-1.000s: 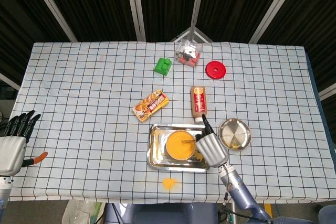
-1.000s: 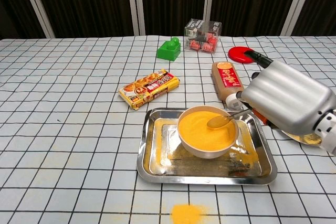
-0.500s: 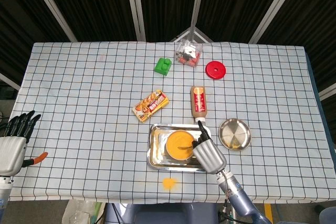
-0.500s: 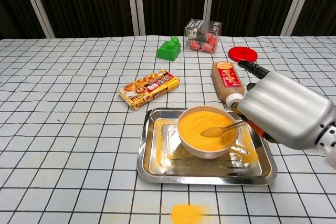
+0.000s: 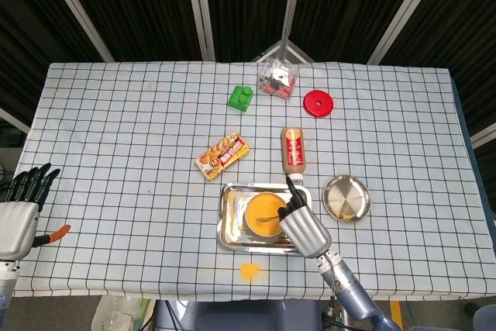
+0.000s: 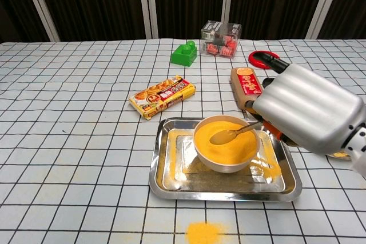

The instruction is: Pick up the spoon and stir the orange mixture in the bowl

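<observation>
A white bowl (image 6: 225,163) of orange mixture (image 6: 223,142) stands in a steel tray (image 6: 223,187) near the table's front; the bowl (image 5: 262,214) also shows in the head view. My right hand (image 6: 306,107) (image 5: 304,225) holds a metal spoon (image 6: 229,135) by its handle from the right, the spoon's tip lying in the mixture left of centre. My left hand (image 5: 22,201) hangs off the table's left edge, fingers spread, holding nothing.
Orange powder is spilled in the tray and on the cloth (image 6: 203,232) in front of it. A brown bottle (image 6: 245,87) lies behind the tray. A snack packet (image 6: 163,96), green block (image 6: 184,53), clear box (image 6: 221,38), red disc (image 5: 317,102) and small steel plate (image 5: 346,198) lie around.
My right hand has swept the spoon leftward across the bowl, from its right rim toward the middle. The left hand has stayed still.
</observation>
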Robot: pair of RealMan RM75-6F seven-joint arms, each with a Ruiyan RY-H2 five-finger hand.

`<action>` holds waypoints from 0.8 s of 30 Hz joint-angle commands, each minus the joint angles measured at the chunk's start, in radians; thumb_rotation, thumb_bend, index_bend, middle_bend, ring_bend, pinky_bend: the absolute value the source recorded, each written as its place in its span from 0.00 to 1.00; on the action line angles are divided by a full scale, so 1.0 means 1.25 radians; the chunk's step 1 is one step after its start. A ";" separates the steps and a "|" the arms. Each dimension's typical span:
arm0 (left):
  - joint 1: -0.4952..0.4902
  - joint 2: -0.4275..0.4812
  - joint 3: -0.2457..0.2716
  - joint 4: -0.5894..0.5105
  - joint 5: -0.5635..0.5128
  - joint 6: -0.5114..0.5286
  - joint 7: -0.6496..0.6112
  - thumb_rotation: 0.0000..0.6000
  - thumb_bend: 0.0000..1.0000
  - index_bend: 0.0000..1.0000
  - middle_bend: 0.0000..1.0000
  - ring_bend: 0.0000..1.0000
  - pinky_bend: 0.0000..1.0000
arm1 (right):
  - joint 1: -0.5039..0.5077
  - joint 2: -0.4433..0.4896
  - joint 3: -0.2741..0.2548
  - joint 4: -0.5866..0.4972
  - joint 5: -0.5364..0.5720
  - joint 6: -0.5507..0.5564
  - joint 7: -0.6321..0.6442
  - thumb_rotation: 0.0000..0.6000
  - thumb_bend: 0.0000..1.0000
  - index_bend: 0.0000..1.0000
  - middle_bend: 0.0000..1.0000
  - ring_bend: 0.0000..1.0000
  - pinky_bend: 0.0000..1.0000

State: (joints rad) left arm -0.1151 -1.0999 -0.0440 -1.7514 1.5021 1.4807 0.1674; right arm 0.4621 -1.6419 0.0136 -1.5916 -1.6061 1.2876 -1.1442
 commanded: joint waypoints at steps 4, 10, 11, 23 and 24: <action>0.000 0.000 0.000 0.001 0.000 0.001 -0.001 1.00 0.00 0.00 0.00 0.00 0.00 | -0.002 0.007 0.000 -0.002 0.001 -0.006 0.001 1.00 0.83 0.95 0.80 0.47 0.00; 0.000 -0.002 0.000 0.001 -0.002 -0.002 0.001 1.00 0.00 0.00 0.00 0.00 0.00 | -0.011 0.007 -0.012 -0.009 0.009 -0.017 0.000 1.00 0.83 0.95 0.80 0.47 0.00; 0.000 -0.002 -0.001 0.001 -0.002 -0.001 0.002 1.00 0.00 0.00 0.00 0.00 0.00 | -0.012 0.005 -0.012 -0.008 0.012 -0.018 0.000 1.00 0.83 0.95 0.80 0.47 0.00; 0.000 -0.002 -0.002 0.002 -0.005 -0.001 0.001 1.00 0.00 0.00 0.00 0.00 0.00 | -0.014 -0.009 -0.003 0.007 0.035 -0.037 -0.012 1.00 0.83 0.95 0.80 0.47 0.00; 0.000 -0.002 -0.002 0.001 -0.006 -0.001 0.000 1.00 0.00 0.00 0.00 0.00 0.00 | -0.013 -0.010 -0.001 0.011 0.036 -0.038 -0.013 1.00 0.83 0.95 0.80 0.47 0.00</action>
State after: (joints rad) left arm -0.1152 -1.1022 -0.0462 -1.7496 1.4951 1.4790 0.1678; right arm 0.4446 -1.6530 0.0098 -1.5817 -1.5626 1.2415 -1.1592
